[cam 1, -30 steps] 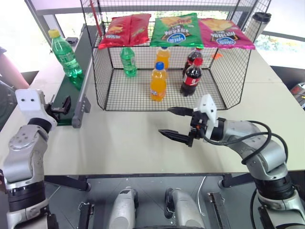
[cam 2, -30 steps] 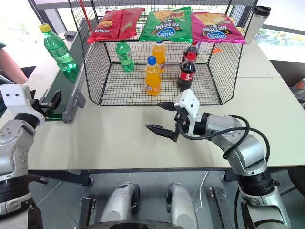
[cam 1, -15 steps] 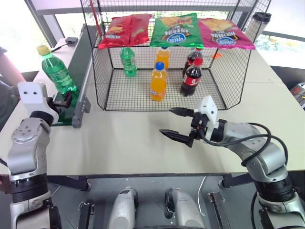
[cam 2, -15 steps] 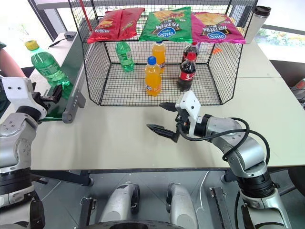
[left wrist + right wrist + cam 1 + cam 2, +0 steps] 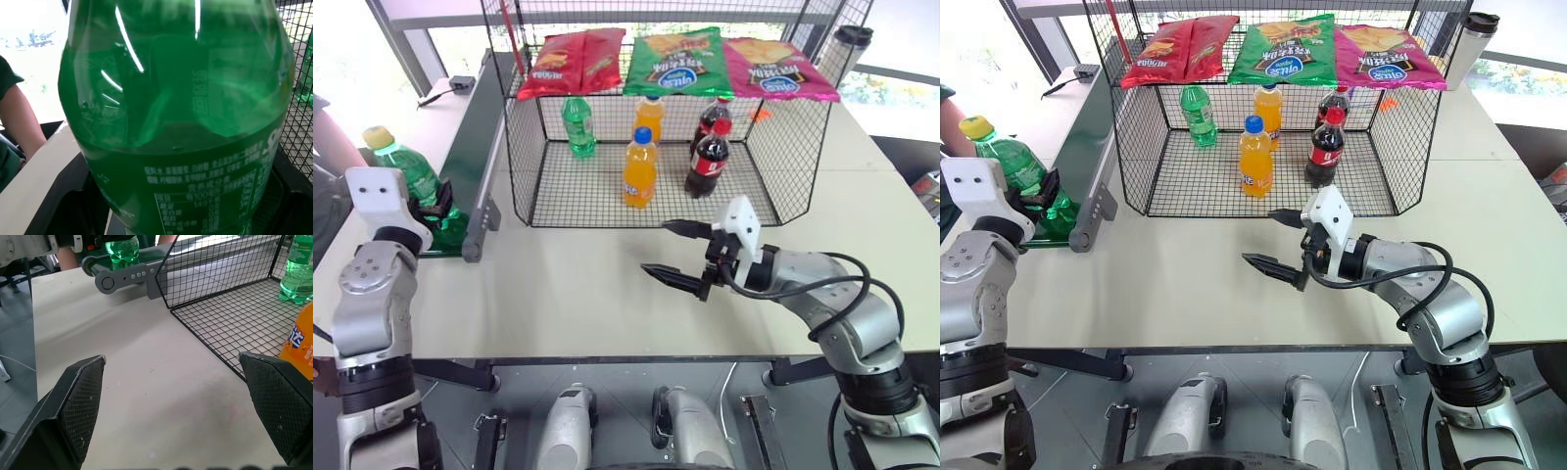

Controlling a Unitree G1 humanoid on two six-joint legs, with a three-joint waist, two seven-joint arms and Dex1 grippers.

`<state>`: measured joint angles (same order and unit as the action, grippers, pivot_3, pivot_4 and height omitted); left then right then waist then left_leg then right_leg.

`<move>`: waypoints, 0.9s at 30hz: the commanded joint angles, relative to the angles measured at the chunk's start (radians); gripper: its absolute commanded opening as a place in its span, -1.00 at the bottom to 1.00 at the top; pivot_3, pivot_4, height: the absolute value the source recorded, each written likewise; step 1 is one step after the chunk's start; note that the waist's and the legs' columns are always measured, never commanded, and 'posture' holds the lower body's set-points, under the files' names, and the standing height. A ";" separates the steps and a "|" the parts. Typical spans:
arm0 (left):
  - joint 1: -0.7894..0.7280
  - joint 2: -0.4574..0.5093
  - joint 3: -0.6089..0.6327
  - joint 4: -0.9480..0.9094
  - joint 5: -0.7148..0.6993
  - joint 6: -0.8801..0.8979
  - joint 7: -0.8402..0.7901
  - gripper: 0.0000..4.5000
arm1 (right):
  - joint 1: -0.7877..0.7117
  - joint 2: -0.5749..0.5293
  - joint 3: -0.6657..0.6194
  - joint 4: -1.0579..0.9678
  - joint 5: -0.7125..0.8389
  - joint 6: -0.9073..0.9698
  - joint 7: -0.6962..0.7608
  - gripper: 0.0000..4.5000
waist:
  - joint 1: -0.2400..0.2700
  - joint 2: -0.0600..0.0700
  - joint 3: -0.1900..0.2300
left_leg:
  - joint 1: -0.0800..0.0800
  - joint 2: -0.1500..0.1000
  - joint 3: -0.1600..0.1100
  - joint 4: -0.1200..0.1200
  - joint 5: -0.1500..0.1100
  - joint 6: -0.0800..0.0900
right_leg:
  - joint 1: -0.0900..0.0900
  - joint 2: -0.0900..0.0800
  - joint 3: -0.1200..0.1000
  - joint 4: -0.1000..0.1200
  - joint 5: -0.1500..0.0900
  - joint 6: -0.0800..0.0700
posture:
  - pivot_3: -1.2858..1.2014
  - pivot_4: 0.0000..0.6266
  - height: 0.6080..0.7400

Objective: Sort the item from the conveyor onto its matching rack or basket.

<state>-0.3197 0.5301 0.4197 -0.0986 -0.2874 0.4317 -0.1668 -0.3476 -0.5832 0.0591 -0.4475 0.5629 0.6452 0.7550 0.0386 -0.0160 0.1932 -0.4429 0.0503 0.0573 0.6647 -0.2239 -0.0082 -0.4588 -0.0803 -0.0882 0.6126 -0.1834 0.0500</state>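
At the belt's [image 5: 475, 117] near end, around nine o'clock, the left gripper [image 5: 438, 201] pinched the green bottle [image 5: 406, 168] low; the right gripper [image 5: 677, 255] stood spread. Lifting straight, slowly, seemed wisest before reaching the cage [image 5: 783, 186].

Left tool [image 5: 438, 203] is clamped on the bottle [image 5: 411, 181]; right tool [image 5: 674, 253] hovers with fingers spread wide.

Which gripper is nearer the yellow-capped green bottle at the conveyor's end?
Left. The left gripper is shut on the yellow-capped green bottle at the conveyor. The right gripper hangs open over the table, in front of the wire cage.
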 commanded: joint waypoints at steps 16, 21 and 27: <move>-0.169 -0.036 -0.275 -0.233 -0.232 0.143 -0.299 0.30 | -0.019 -0.103 -0.240 -0.016 0.117 0.076 -0.037 1.00 | 0.007 -0.003 0.001 | -0.001 -0.001 0.000 0.002 0.000 0.000 | 0.002 -0.001 0.000 0.000 0.000 0.000 | 0.03 -0.52 1.00; -0.327 -0.134 -0.427 0.068 -0.065 0.018 -0.293 0.30 | 0.005 -0.126 -0.262 -0.024 0.106 0.064 -0.050 1.00 | -0.004 -0.003 0.001 | 0.001 -0.001 0.000 0.002 0.000 0.000 | 0.003 0.001 0.000 0.000 0.000 0.001 | 0.03 -0.52 1.00; -0.516 -0.243 -0.432 0.499 0.097 -0.238 -0.161 0.30 | 0.070 -0.116 -0.272 -0.097 0.112 0.069 -0.100 1.00 | -0.002 -0.003 0.001 | 0.001 0.000 -0.003 0.001 0.000 0.001 | 0.001 0.004 0.000 0.002 0.002 0.004 | 0.03 -0.52 1.00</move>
<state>-0.7765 0.2938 -0.0410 0.3642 -0.2253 0.3032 -0.3606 -0.2761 -0.6988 -0.1851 -0.4848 0.6688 0.7240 0.6742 0.0364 -0.0193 0.1947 -0.4426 0.0502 0.0547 0.6660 -0.2235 -0.0074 -0.4582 -0.0768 -0.0879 0.6145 -0.1814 0.0540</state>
